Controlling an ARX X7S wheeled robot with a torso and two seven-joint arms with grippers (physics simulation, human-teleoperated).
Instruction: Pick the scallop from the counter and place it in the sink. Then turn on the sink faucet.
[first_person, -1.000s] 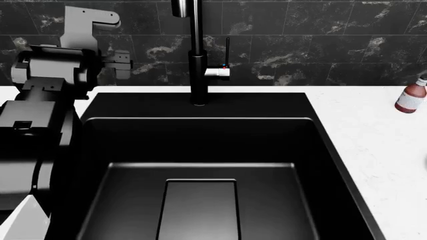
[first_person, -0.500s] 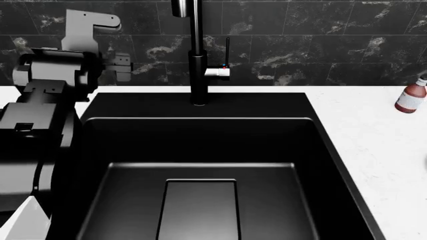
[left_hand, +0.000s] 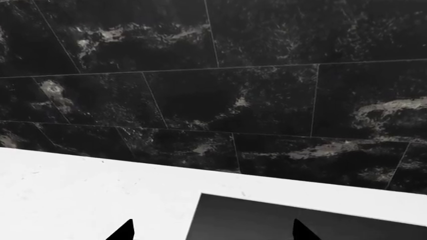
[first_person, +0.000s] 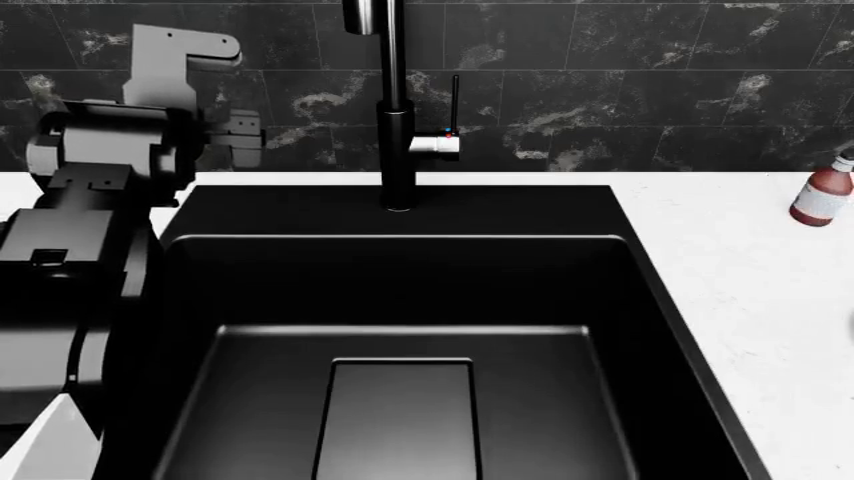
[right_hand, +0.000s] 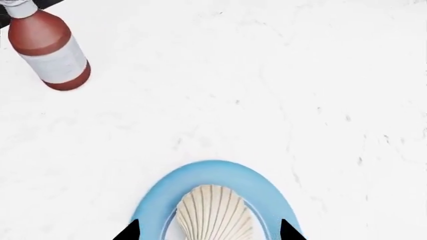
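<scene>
The scallop (right_hand: 215, 212), cream and ribbed, lies on a round light-blue plate (right_hand: 213, 170) on the white counter (right_hand: 267, 75). My right gripper (right_hand: 208, 232) is open above it, its two dark fingertips either side of the plate; it is out of the head view. The matte-black sink (first_person: 400, 290) with its recessed drain panel (first_person: 398, 420) fills the head view. The black faucet (first_person: 395, 120) stands behind the sink, with its chrome lever (first_person: 437, 145). My left gripper (left_hand: 212, 231) is open and empty over the sink's back-left corner (left_hand: 300, 222), facing the wall.
A red-and-white bottle (first_person: 821, 195) stands on the counter right of the sink, and shows in the right wrist view (right_hand: 52, 50) beyond the plate. Black marbled wall tiles (left_hand: 213, 100) rise behind the counter. My left arm (first_person: 94, 200) hangs over the sink's left edge.
My left arm has shifted slightly at the sink's left edge. The sink, faucet and bottle have not moved.
</scene>
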